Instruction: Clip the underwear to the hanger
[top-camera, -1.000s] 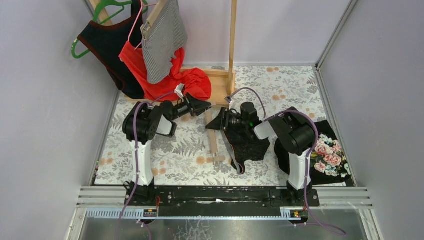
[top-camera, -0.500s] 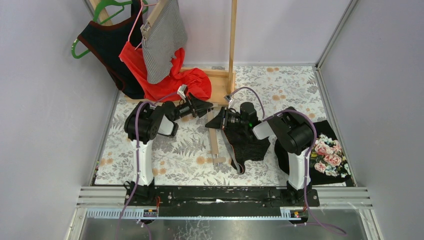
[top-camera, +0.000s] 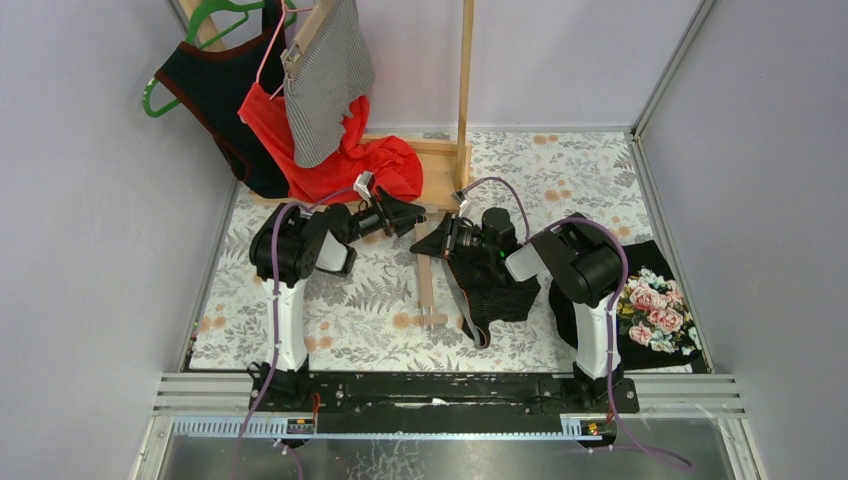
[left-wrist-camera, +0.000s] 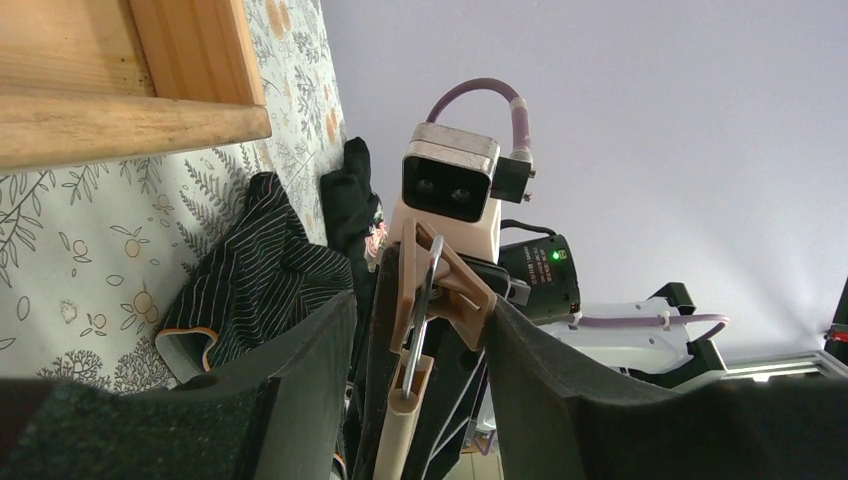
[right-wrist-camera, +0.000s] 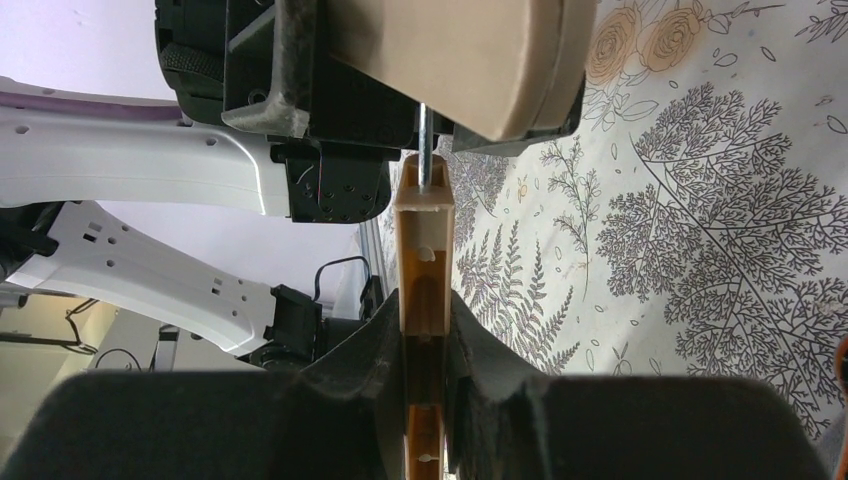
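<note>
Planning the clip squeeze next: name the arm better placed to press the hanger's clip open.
Left arm, probably: its jaws straddle the clip. The right arm has its jaws shut on the hanger bar, steadying it.

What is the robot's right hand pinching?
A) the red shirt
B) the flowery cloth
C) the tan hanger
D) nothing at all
C: in the right wrist view, the right gripper is shut on the tan hanger, squeezing its bar from both sides.
</note>
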